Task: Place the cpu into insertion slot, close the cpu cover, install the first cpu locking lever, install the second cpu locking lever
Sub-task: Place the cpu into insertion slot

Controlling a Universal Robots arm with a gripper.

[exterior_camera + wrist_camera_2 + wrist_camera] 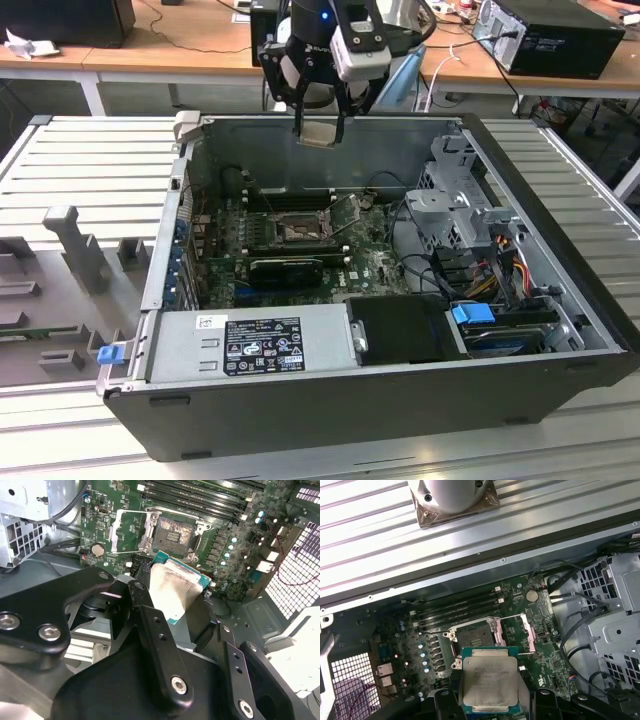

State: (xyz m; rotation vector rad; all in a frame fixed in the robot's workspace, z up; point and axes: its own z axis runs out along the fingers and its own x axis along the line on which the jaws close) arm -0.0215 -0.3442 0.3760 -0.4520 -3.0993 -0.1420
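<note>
The silver-faced cpu [175, 587] hangs above the bare insertion slot [173, 531], its cpu cover [114, 532] swung open.

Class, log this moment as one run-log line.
gripper: shut on cpu | position: above case | insertion slot: empty | cpu cover: open

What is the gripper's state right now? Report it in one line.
Gripper: jaws shut on the cpu, holding it in the air above the empty insertion slot.

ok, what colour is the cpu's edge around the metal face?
Teal-green rim on the cpu, silver-beige face; best in the first wrist view.
</note>
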